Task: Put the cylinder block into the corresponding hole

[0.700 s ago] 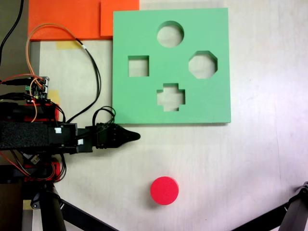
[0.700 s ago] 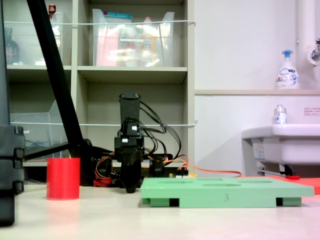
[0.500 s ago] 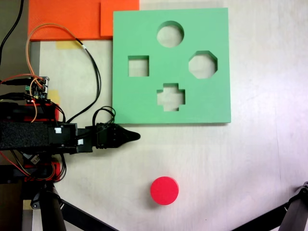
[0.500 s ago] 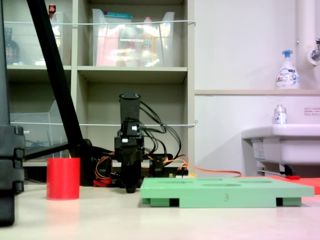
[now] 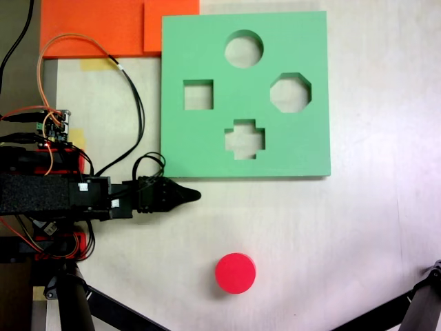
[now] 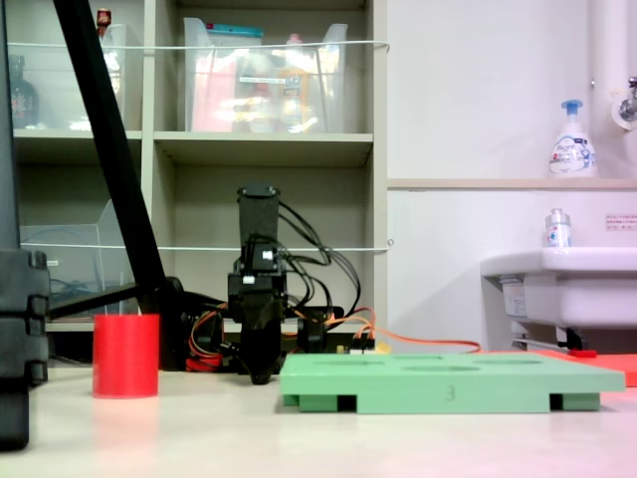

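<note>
My gripper (image 5: 193, 195) is closed to a point on nothing, just below the near edge of the green foam board (image 5: 207, 145) in the first exterior view, with bare table between me and the red cylinder block (image 5: 236, 273), well apart from the circular cut-out (image 5: 244, 49).

Pale table top (image 5: 358, 227), green foam board (image 5: 207, 145) with 4 cut-outs lying flat on it, red cylinder block (image 5: 235, 273) standing upright well apart from the board, orange sheet (image 5: 89, 27) touching the board's corner
</note>
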